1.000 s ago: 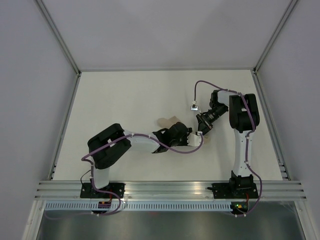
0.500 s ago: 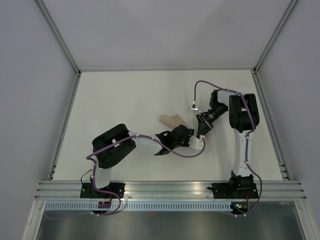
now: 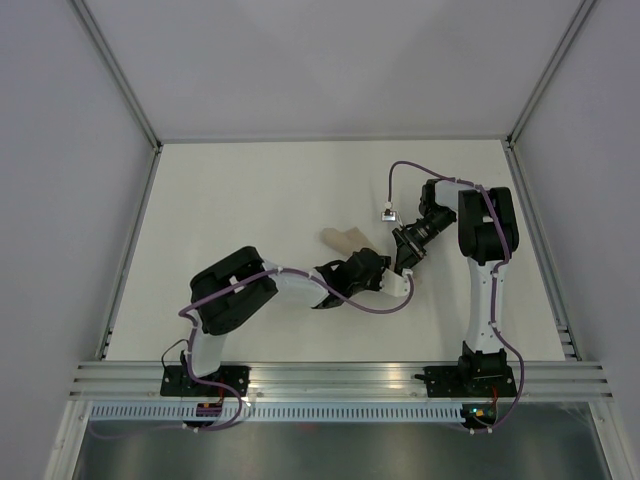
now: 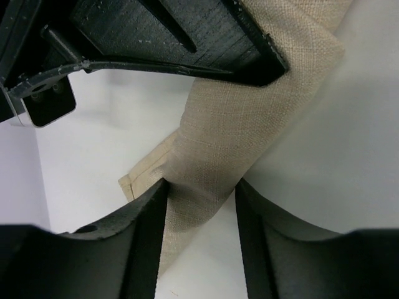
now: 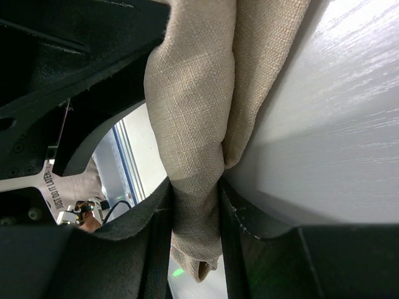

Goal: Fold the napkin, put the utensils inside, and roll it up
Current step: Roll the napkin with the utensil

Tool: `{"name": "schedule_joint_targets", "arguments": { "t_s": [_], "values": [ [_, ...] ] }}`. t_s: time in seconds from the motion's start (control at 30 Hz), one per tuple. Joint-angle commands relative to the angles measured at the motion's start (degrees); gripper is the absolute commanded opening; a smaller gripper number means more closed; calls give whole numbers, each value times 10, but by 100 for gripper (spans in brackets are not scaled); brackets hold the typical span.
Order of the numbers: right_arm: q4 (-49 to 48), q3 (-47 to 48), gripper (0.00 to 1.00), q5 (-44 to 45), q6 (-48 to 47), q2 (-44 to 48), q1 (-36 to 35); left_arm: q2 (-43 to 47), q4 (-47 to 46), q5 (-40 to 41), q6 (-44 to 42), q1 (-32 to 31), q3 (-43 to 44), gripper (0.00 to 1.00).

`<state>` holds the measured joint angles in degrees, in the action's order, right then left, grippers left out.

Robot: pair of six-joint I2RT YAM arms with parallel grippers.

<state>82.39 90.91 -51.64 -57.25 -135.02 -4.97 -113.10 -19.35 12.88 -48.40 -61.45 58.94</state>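
Rolling looked nearly done: the napkin [image 3: 343, 240] was a narrow roll mid-table [image 3: 250, 190], with the left hand [image 4: 201, 205] and right hand [image 5: 194, 199] each clenched around it. No utensils showed, presumably wrapped inside; releasing remained

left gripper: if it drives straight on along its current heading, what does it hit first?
The napkin sits inside the left gripper. Straight on along the roll, the first hard thing is probably the right gripper, holding the same napkin close ahead; depth unclear.
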Motion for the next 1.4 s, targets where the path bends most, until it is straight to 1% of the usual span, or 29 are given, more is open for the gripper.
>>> {"name": "schedule_joint_targets", "arguments": {
  "t_s": [0.0, 0.03, 0.07, 0.1, 0.17, 0.2, 0.3, 0.33, 0.4, 0.43, 0.53, 0.77, 0.87, 1.0, 1.1, 1.13, 1.2, 1.23, 1.27, 1.3, 1.33, 1.37],
  "values": [
    [-44, 7, 39, 50, -41, -14, 3, -27, 84, -35, 0, 11, 33, 49],
    [-45, 7, 39, 51, -41, -12, 2, -29, 103, -46, 16, 14, 41, 47],
    [-46, 7, 39, 51, -40, -8, 3, -30, 123, -74, 25, 18, 50, 43],
    [-46, 5, 39, 53, -39, -5, 3, -34, 165, -87, 41, 24, 70, 36],
    [-54, 3, 39, 54, -36, 5, 3, -38, 207, -126, 52, 29, 96, 32],
    [-58, 1, 40, 55, -29, 9, 2, -41, 242, -142, 63, 34, 104, 27],
    [-77, -7, 46, 56, -20, 31, 3, -52, 292, -196, 81, 41, 137, 23],
    [-83, -9, 49, 55, -10, 36, 2, -62, 329, -210, 85, 43, 148, 22],
    [-105, -19, 53, 56, 4, 58, 3, -70, 353, -239, 96, 49, 170, 20],
    [-123, -23, 54, 57, 20, 66, 3, -75, 372, -247, 101, 51, 174, 19],
    [-172, -47, 61, 60, 56, 113, 6, -81, 394, -286, 116, 62, 186, 20],
    [-279, -108, 69, 59, 125, 200, 29, -89, 430, -334, 135, 78, 205, 25],
    [-312, -132, 69, 44, 151, 234, 48, -95, 447, -354, 141, 84, 217, 26],
    [-347, -151, 69, 2, 180, 276, 106, -104, 486, -375, 152, 93, 237, 28],
    [-386, -185, 69, -31, 170, 326, 146, -113, 510, -392, 160, 98, 251, 29],
    [-395, -196, 69, -35, 160, 359, 156, -120, 519, -406, 161, 99, 260, 29],
    [-419, -248, 69, -32, 148, 401, 168, -128, 541, -418, 168, 104, 269, 29],
    [-451, -269, 70, -29, 136, 447, 169, -135, 547, -434, 171, 106, 278, 29],
    [-470, -315, 71, -29, 131, 473, 170, -140, 554, -440, 176, 110, 282, 30],
    [-503, -339, 72, -29, 125, 498, 169, -143, 563, -445, 179, 111, 287, 30],
    [-519, -361, 74, -30, 119, 547, 168, -147, 571, -459, 180, 113, 295, 30],
    [-531, -401, 76, -30, 111, 570, 168, -155, 578, -465, 184, 115, 299, 31]
  ]
}}
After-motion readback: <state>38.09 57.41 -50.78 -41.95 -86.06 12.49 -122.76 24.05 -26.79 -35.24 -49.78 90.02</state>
